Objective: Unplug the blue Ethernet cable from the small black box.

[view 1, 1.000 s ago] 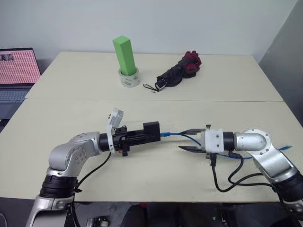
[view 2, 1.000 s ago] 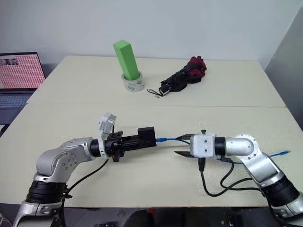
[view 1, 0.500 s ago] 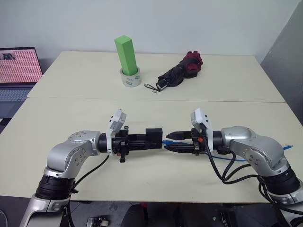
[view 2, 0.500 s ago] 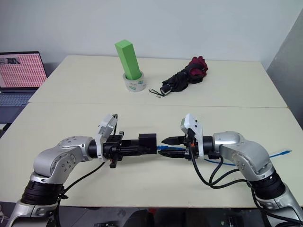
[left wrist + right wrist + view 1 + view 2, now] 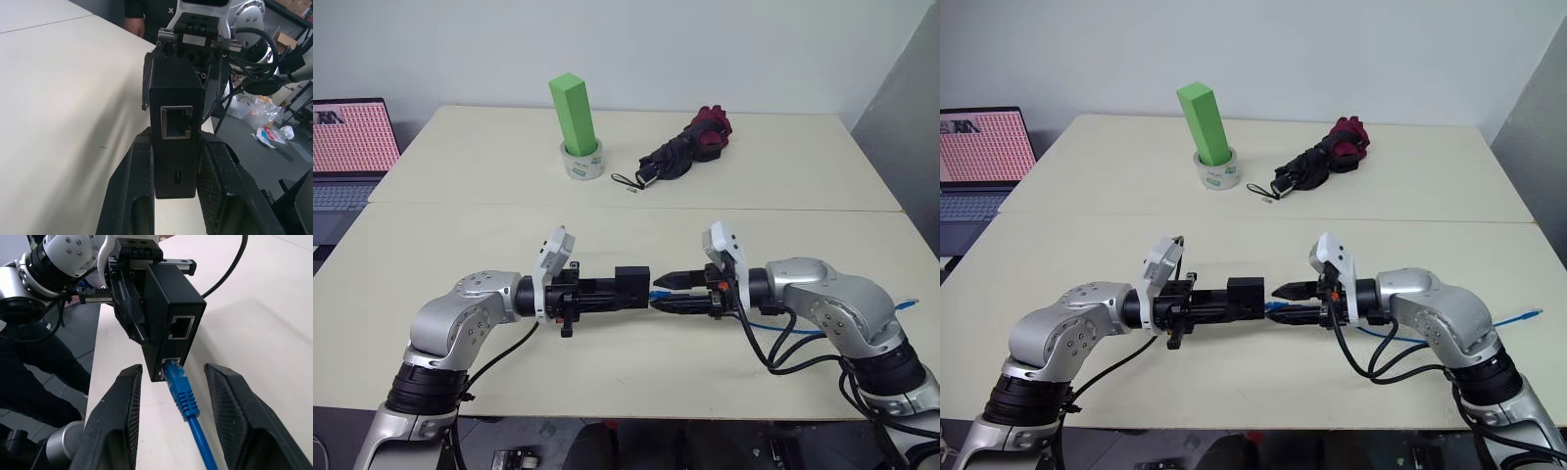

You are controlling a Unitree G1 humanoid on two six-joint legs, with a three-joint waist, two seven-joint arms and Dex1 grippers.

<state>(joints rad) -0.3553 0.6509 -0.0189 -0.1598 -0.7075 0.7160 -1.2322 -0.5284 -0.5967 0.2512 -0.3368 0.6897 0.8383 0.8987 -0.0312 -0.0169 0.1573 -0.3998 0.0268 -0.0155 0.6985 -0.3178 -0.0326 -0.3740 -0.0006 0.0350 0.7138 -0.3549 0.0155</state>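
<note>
the right gripper sat in the lower half of the right wrist frame with its fingers spread, one on each side of the blue ethernet cable and touching neither it nor the box. the cable's plug ran up the middle of that frame between the fingers and was still seated in the lower port of the small black box, just past the fingertips. an empty second port showed above it on the same face.

to do this step well, in my judgement, the fingers needed to close squarely on the moulded plug boot rather than on the thin cord behind it, press the latch tab, and pull straight out along the port line while the box was held firm. a skewed pull could jam the latch.

farther on, at centre left of the left eye frame, the left gripper was clamped on the box's two side walls, holding it off the table with the cabled face turned toward the right gripper.
</note>
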